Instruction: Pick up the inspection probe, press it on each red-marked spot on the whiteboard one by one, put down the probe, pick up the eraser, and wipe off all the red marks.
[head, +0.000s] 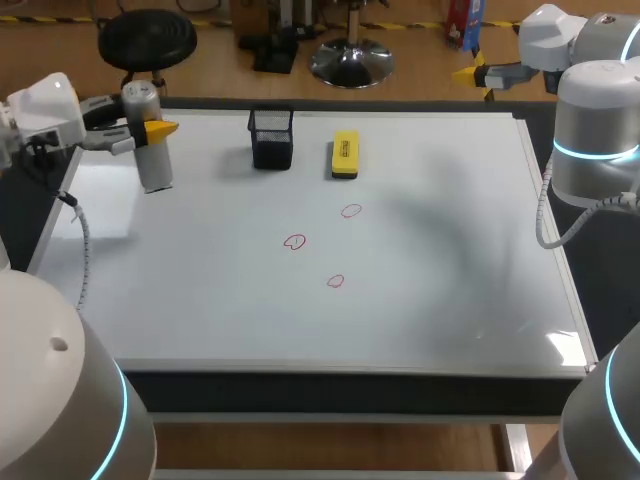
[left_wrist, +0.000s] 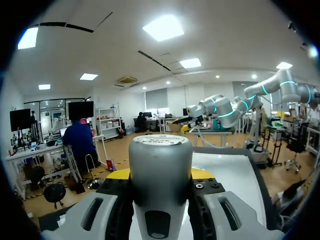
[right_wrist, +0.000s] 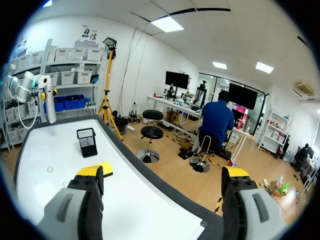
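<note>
left claw (head: 147, 128) gripped the smooth grey cylindrical probe (head: 155, 166); pressed hard on the red-circled marks (head: 294, 242), it might slip upward.

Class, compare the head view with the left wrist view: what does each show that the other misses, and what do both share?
Only the head view shows the three red marks, the eraser and the black mesh holder. Only the left wrist view shows the ceiling lights. Both show the probe clamped in the left gripper, and the whiteboard.
</note>
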